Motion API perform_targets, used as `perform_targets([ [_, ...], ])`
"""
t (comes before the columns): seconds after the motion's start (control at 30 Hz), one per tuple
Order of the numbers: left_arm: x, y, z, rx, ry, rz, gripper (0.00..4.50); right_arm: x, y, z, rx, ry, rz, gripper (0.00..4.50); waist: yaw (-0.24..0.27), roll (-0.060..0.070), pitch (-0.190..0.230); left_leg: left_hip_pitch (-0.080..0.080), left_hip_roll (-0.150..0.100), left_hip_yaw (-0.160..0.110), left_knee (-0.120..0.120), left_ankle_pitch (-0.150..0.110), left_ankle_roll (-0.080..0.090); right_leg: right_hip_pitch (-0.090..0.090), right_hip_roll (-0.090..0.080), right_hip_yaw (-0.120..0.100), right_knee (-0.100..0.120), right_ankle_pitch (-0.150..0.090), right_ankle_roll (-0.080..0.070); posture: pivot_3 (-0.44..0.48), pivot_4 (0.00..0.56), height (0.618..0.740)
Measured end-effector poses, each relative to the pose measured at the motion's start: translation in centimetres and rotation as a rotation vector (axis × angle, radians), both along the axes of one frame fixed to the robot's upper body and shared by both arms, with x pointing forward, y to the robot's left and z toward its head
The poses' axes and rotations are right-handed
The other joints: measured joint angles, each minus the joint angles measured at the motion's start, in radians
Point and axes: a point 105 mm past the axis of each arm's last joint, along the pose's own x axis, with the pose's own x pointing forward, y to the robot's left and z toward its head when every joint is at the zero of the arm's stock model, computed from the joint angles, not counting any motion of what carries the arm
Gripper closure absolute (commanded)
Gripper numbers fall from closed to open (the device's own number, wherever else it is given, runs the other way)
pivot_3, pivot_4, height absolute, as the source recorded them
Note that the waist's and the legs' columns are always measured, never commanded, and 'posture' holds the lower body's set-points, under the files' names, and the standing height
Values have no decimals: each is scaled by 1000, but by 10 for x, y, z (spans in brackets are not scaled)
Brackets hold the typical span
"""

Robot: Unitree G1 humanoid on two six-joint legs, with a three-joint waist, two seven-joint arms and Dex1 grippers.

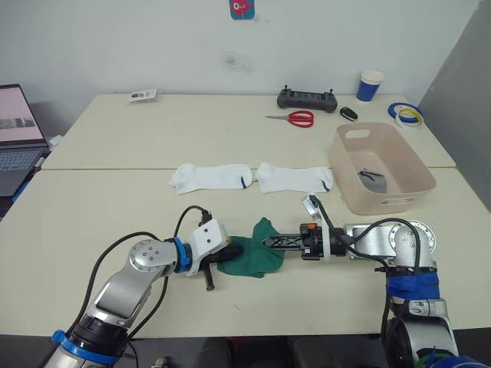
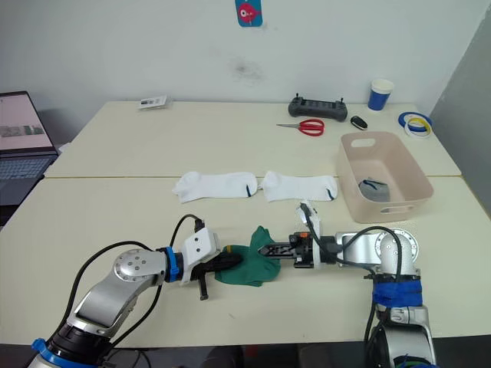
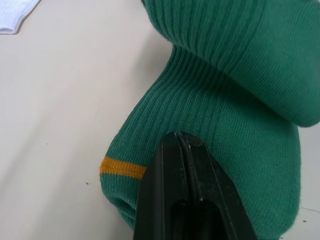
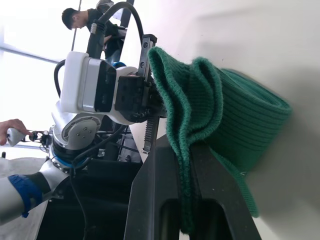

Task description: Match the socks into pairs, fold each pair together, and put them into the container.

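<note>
On table point(image 1: 107, 222), ribbed green socks point(image 1: 257, 249), yellow-striped.

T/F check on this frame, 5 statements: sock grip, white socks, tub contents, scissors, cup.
1. Only the right pincer grips the green socks: the left pincer, shut, rests on top of them. True.
2. The two white socks lie stacked on each other. False: they lie flat, end to end.
3. The pink tub is empty. False: something grey lies inside.
4. Red-handled scissors lie on the far table beside a black controller. True.
5. The blue cup stands inside the tub. False: it stands on the table behind it.
</note>
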Motion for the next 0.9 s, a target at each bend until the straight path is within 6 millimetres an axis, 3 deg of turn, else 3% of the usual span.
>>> perform_targets([
  [0.17,-1,1,-1,3,-1,6,4500,-1,11,-2,-1,11,19,4464,0,0,0,0,0,0,0,0,0,0,0,0,0,0,0,0,150,740],
  [0.3,-1,1,0,5,-7,5,4500,-2,14,-2,-1,13,29,3397,-1,0,0,0,0,0,0,0,0,0,0,0,0,0,0,0,150,740],
  [0.47,-2,2,-1,9,-7,6,4500,-2,20,2,19,5,44,1723,-2,0,0,0,1,0,-1,0,0,0,0,0,0,0,0,0,150,740],
  [0.7,-2,2,-1,10,-10,6,4500,-4,28,20,127,17,103,1723,-2,0,0,0,1,0,-1,0,0,0,0,0,0,0,0,0,150,740],
  [0.9,-2,3,-1,10,-14,6,4500,-3,29,16,136,61,97,1723,-2,1,0,0,1,0,-1,0,0,0,0,0,0,0,0,0,150,740],
])
